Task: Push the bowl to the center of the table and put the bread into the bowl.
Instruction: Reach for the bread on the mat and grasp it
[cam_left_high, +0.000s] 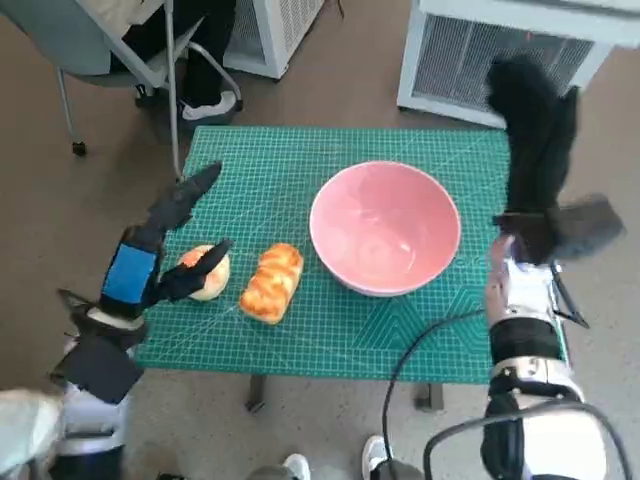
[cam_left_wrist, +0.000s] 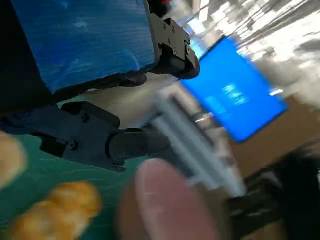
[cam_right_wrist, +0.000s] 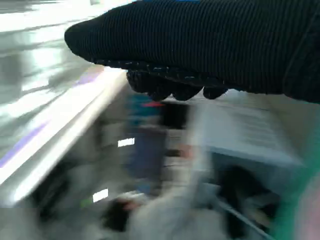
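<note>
Left hand (cam_left_high: 170, 255), fingers spread and holding nothing, hovers at the nine o'clock edge of the green mat (cam_left_high: 400, 330), above a round bun (cam_left_high: 205, 273) just beside the bread (cam_left_high: 271, 282). Pink bowl (cam_left_high: 385, 227) sits slightly toward three o'clock of centre. Right hand (cam_left_high: 540, 150), raised at three o'clock and blurred, grips nothing visible; its fingers' state cannot be told. A careless left-hand sweep could knock the bun or bread off the mat.
</note>
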